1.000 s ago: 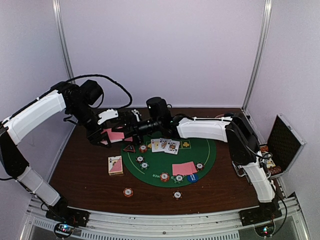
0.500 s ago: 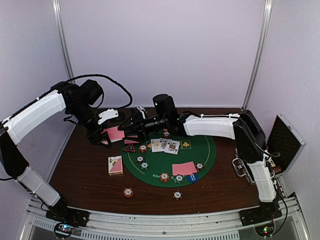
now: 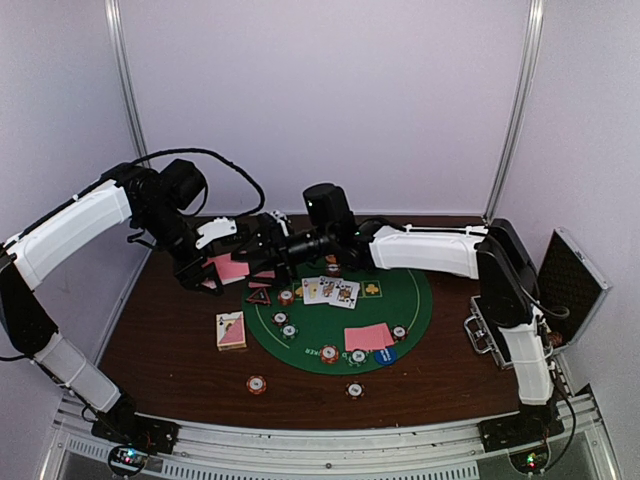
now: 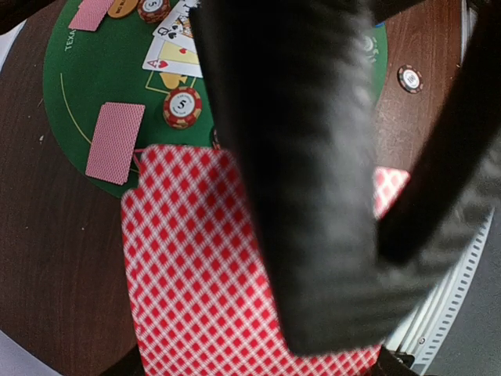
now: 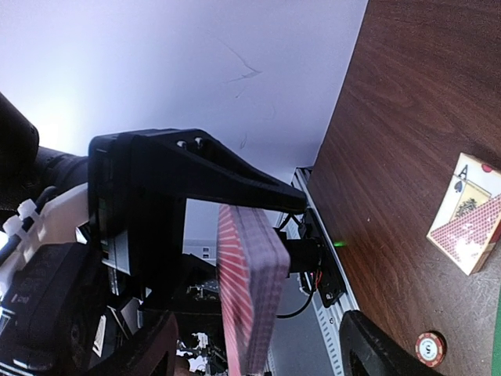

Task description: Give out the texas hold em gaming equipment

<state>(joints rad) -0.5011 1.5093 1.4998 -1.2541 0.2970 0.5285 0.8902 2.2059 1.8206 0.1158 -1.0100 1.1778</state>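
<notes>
At the surface's (image 3: 150, 340) far left, the spread right pincer (image 5: 258, 345) has reached the left pincer's (image 3: 228, 270) pinched deck (image 5: 246, 290) — likely drawing next.

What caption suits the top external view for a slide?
Left gripper holds a pink-backed card deck above the dark wooden table; the open right gripper reaches it, beside the round green felt mat.

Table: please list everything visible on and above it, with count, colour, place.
mat: one, green, centre
face-up cards: few, white, on mat
face-down cards: several, pink, on mat
card pack: one, pink, left of mat
deck: one, pink, in left gripper
chips: several on mat, two off
triangle marker: one, black, mat's left edge
buttons: two, blue, orange, on mat
case: one, black, far right
left gripper: shut on deck
right gripper: open, near deck
</notes>
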